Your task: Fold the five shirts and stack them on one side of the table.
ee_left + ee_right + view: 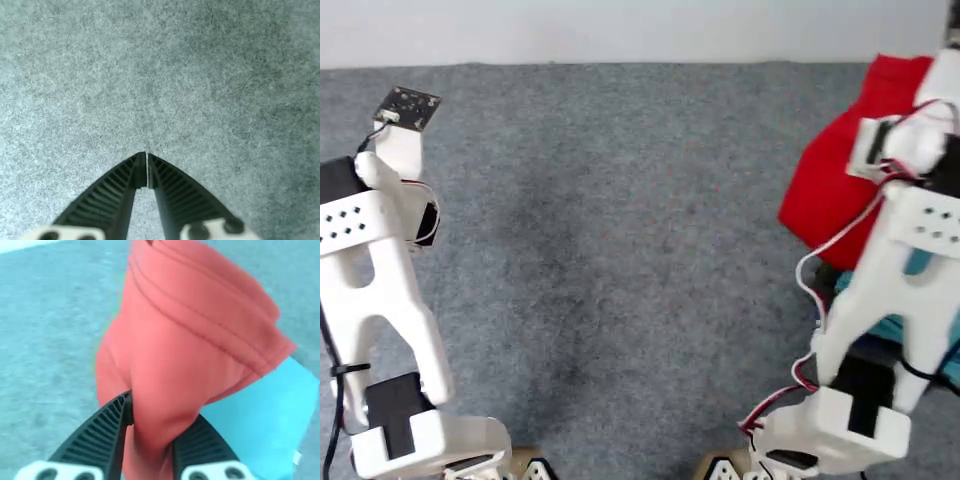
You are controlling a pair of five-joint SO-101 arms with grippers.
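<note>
Your right claw [150, 432] is pinching a bunched fold of the red shirt [832, 170], which sits at the right edge of the tabletop [620, 250], with a teal shirt [265, 415] just beside it. Your left claw [147, 172] is pressed together, holding nothing, over bare grey surface near the left edge. Between the arms you have wide open room.

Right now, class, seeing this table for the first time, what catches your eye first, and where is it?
The red shirt, bunched at the right edge of the grey table in the high view, stands out most. The right gripper is shut on a fold of it, with a turquoise shirt next to it. The left gripper is shut over the bare table.
</note>
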